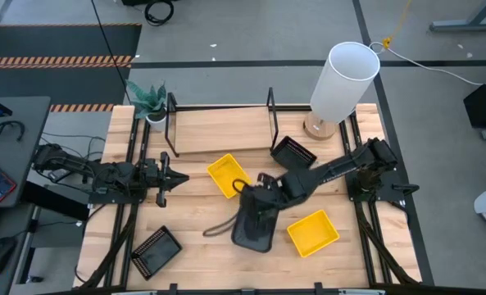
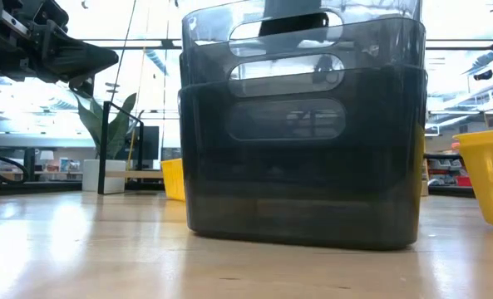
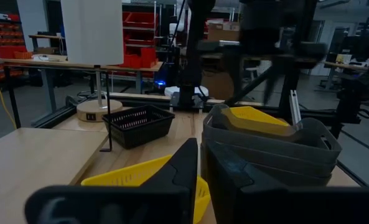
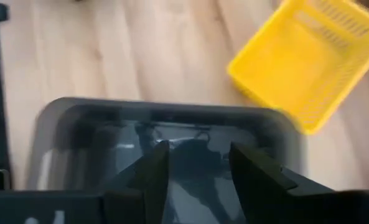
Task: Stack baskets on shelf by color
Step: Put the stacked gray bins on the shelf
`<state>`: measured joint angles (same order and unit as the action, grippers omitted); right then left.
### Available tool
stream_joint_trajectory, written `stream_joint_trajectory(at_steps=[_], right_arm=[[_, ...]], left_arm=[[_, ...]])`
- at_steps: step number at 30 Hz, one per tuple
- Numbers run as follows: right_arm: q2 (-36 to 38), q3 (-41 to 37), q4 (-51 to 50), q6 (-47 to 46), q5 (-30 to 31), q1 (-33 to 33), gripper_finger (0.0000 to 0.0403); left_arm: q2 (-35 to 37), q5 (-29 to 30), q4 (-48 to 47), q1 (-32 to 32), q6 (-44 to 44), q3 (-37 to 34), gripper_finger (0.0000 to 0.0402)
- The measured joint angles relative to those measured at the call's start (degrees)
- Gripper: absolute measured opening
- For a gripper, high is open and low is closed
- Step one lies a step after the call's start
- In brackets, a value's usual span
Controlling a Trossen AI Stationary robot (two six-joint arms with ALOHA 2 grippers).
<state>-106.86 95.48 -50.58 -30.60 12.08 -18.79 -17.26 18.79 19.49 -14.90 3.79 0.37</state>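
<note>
A light wooden tabletop (image 1: 202, 246) sits on a grey workshop floor, with shelving and red bins in the room beyond.

The right gripper (image 1: 259, 203) hangs over the middle of the table, its jaws parted a moderate way with nothing between them; in the right wrist view its fingers (image 4: 156, 168) sit directly above the open mouth of the dark grey baskets (image 1: 255, 221). These grey baskets are nested one in another, as the low view shows by its stacked rims, and they stand near the table's centre, slightly toward the near edge.

Just to the right of that stack lies a yellow basket (image 1: 313, 232), apart from it. A second yellow basket (image 1: 227, 175) lies just beyond the stack on its left, close to the shelf. A black mesh basket (image 1: 292, 152) rests on the table at the right end of the shelf (image 1: 218, 129), tilted against the frame foot. Another black mesh basket (image 1: 156, 251) sits well apart at the near left corner.

The shelf stands along the far edge, its board bare. A white lamp (image 1: 341, 82) stands at the far right, and a small potted plant (image 1: 150, 102) at the shelf's left end.

The left gripper (image 1: 174, 178) waits at the left side of the table, its jaws nearly closed, holding nothing.
</note>
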Motion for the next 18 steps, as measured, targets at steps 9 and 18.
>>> stream_joint_trajectory(at_steps=[9,18], right_arm=[[-2.0,0.0,6.0,-5.3,-1.0,-6.7,0.0169],[-6.8,4.6,9.1,-6.1,-2.6,-11.1,0.0169]], left_arm=[[0.0,0.0,0.3,0.0,0.0,0.0,0.0029],[-0.3,0.0,0.2,0.0,0.0,0.0,0.0038]])
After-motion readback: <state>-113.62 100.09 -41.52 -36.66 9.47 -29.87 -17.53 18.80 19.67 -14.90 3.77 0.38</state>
